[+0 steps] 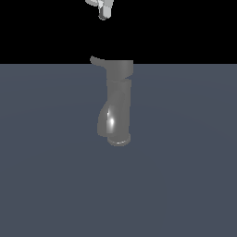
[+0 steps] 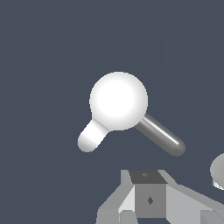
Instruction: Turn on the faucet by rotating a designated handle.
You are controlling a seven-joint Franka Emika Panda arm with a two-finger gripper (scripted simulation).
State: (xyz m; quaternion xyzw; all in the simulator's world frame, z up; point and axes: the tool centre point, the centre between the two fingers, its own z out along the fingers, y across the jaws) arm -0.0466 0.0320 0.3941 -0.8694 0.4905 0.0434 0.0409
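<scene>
The glossy dark grey faucet [image 1: 118, 99] stands upright in the middle of the exterior view, its curved spout bulging out to the left above a ringed round foot [image 1: 119, 139]. The thin grey handle [image 1: 96, 60] juts from the wide cap toward the exterior view's left. My gripper [image 1: 103, 14] hangs well above the faucet, slightly left of the cap, touching nothing. In the wrist view I look down on the bright round cap [image 2: 118, 101], with the handle [image 2: 160, 135] as a short bright stub and the spout [image 2: 91, 138] as a grey rod. The gripper [image 2: 146, 176] looks shut and empty.
The faucet stands on a flat blue-grey floor [image 1: 185, 176] that fills the lower part of the exterior view. A rounded grey shape [image 2: 219, 170] shows at the wrist view's edge; I cannot tell what it is.
</scene>
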